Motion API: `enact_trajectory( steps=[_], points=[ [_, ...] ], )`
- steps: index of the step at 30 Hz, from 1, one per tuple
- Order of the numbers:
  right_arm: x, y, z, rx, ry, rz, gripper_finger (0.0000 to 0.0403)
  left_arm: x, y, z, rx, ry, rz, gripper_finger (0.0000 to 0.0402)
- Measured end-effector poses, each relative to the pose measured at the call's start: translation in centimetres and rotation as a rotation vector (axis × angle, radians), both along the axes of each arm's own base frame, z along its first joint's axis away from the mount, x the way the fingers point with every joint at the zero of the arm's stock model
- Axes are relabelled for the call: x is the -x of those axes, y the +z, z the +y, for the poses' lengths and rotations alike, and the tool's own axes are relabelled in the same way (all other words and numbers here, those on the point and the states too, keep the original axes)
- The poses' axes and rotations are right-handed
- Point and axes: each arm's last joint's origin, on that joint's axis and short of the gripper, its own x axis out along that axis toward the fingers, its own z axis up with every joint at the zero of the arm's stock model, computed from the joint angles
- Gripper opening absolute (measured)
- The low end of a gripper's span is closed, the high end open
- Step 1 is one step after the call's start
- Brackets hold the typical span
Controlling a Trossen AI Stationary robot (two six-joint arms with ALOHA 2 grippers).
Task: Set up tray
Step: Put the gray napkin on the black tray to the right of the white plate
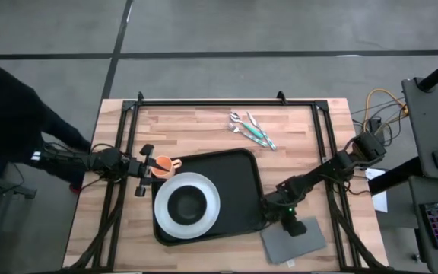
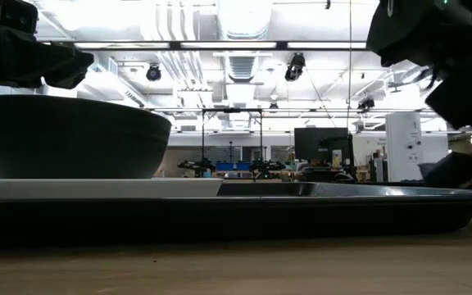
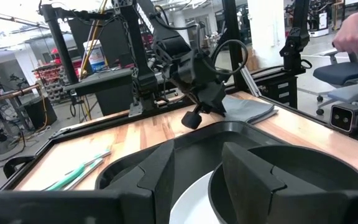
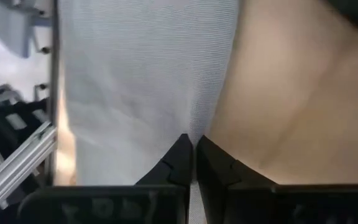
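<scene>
Resting on the wooden table (image 1: 204, 129), the tray (image 1: 242, 183) lies near the centre of the high view, slightly toward 6 o'clock. A white plate (image 1: 204, 217) sits in the tray's 8 o'clock part, overhanging the rim there, and a dark bowl (image 1: 187, 204) stands on the plate. In the low view the bowl (image 2: 72, 135) rises above the plate (image 2: 97, 188) and the tray (image 2: 342, 201) runs level across the frame.

The left gripper (image 1: 152, 169) is at the tray's 9 o'clock edge, close to 10 o'clock. Its fingers are part open and empty, above an orange cup (image 1: 163, 167), which stands beside the plate. In the left wrist view the two dark fingers (image 3: 253, 180) frame the bowl and plate below.

The right gripper (image 1: 293, 226) is at 4 o'clock from the tray, down on a grey napkin (image 1: 295, 240) that lies just beside the tray's corner. Its fingers (image 4: 179, 163) are pressed together at the napkin's edge (image 4: 142, 81); whether cloth is pinched between them cannot be told.

Cutlery (image 1: 251, 129) with teal handles lies at 12 o'clock from the tray, close to its rim. A person's dark sleeve (image 1: 14, 114) shows at 9 o'clock, off the table.
</scene>
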Motion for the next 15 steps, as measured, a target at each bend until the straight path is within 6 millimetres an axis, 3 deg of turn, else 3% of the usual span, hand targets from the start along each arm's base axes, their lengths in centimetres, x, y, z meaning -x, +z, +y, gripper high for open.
enact_trajectory(
  steps=[8,15],
  points=[
    [-0.9,0.6,0.7,-0.154,0.104,-0.147,0.0009,0.0,0.0,0.0,0.000,0.000,0.000,0.0116],
    [-2.1,1.3,0.9,-0.220,0.087,-0.263,0.0009,0.0,0.0,0.0,0.000,0.000,0.000,0.0116]
  ],
)
